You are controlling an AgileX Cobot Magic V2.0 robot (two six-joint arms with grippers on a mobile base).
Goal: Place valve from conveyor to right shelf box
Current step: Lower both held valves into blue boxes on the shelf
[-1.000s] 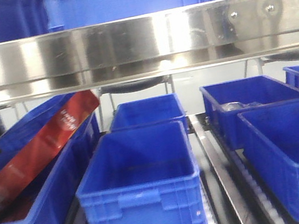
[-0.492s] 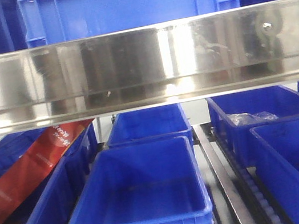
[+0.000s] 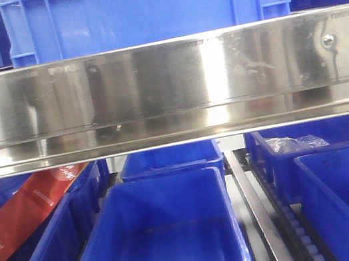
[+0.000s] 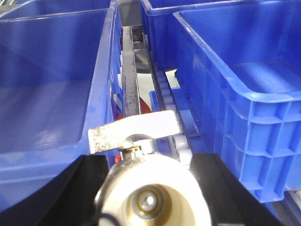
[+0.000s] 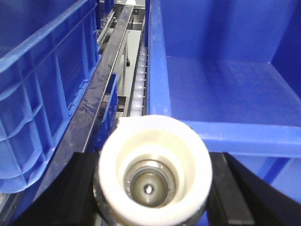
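The left tool [image 4: 148,188] was clenched on a valve [image 4: 136,129] with a flat silver handle, over the roller track [image 4: 164,92] between two blue boxes [image 4: 51,94]. The right tool [image 5: 153,190] gripped a second valve [image 5: 155,136] at the near rim of a blue shelf box [image 5: 225,89].

The shelf is viewed head-on and level, from close by, in the front-facing view, with a polished steel shelf beam [image 3: 167,91] crossing the frame above open blue plastic bins [image 3: 157,242]. From each wrist the scene is seen low down, along the gap between bins. It is seen on the left past a cream-white valve end with a flat silver lever [image 4: 150,197] and on the right past a plain cream-white valve end [image 5: 155,169], both very near the lens. A narrow steel divider rail [image 3: 252,205] beside white plastic rollers [image 3: 297,230] is shown in all three views; whether it is the same lane cannot be told.
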